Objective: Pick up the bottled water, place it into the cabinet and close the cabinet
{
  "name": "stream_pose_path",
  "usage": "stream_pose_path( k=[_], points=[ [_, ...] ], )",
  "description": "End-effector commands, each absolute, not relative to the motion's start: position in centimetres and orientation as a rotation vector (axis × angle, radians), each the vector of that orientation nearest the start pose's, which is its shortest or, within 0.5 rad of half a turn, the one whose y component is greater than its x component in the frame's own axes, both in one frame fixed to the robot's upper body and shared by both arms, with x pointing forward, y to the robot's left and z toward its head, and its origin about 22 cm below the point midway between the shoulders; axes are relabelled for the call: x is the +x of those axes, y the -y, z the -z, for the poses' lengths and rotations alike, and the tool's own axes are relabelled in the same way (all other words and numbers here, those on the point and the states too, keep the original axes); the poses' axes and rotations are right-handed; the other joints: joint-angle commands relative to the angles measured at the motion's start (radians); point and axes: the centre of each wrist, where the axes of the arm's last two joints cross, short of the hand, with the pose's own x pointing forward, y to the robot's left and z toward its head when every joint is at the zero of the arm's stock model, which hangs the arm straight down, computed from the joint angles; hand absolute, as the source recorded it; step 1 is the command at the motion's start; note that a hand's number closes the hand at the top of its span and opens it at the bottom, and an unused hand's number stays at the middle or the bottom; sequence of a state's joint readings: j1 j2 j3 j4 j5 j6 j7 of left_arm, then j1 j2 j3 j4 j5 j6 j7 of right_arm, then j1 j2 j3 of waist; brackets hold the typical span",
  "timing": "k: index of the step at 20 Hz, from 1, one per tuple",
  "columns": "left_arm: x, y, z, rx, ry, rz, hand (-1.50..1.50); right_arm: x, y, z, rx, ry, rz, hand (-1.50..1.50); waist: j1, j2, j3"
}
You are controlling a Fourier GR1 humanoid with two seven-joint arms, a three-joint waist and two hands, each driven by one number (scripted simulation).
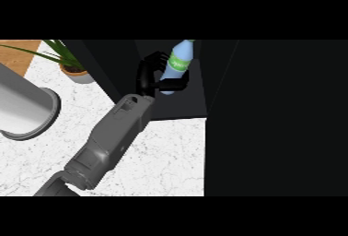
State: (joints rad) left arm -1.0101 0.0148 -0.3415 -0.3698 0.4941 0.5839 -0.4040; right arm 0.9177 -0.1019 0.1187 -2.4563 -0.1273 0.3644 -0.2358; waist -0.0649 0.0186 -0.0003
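The bottled water (178,62) is pale blue with a green label and stands tilted inside the dark cabinet (183,103), lifted above its floor. My left hand (151,76) is shut on the bottle from its left side, fingers curled over the upper part and the thumb across the front of the lower part. The grey forearm (108,138) runs up from the lower left edge over the white counter. The cabinet's black door (279,120) stands open and fills the right side of the view. My right hand does not show.
A large grey metal cylinder (24,108) stands on the white marble counter (163,161) at the left. A potted plant (71,69) sits behind it, next to the cabinet's left wall.
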Motion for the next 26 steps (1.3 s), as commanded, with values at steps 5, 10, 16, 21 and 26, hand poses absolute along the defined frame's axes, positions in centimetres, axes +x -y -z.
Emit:
stream_pose_path(
  k=[5, 10, 16, 21, 26],
  points=[
    [42.3, -11.7, -1.7, 0.359, 1.622, -0.082, 1.5, 4.3, 25.8, -10.9, 0.202, 1.884, -0.102, -1.5, -0.018, 0.013, -0.001],
    [43.5, -13.3, -3.2, 0.477, 1.655, -0.019, -1.5, 4.0, 25.7, -10.8, 0.224, 1.887, -0.1, -1.5, -0.045, 0.019, -0.001],
    [44.0, -12.3, -4.1, 0.585, 1.693, 0.052, -1.5, 4.5, 26.2, -10.2, 0.198, 1.877, -0.14, -1.5, -0.041, 0.02, 0.0],
    [43.7, -11.4, -3.9, 0.528, 1.724, 0.023, -1.5, 4.3, 25.9, -10.6, 0.26, 1.878, -0.132, -1.5, -0.037, 0.02, -0.002],
    [44.2, -9.6, -5.9, 0.333, 1.826, 0.037, -1.5, 4.3, 26.0, -10.8, 0.263, 1.862, -0.149, -1.5, -0.027, 0.018, -0.002]
  ],
)
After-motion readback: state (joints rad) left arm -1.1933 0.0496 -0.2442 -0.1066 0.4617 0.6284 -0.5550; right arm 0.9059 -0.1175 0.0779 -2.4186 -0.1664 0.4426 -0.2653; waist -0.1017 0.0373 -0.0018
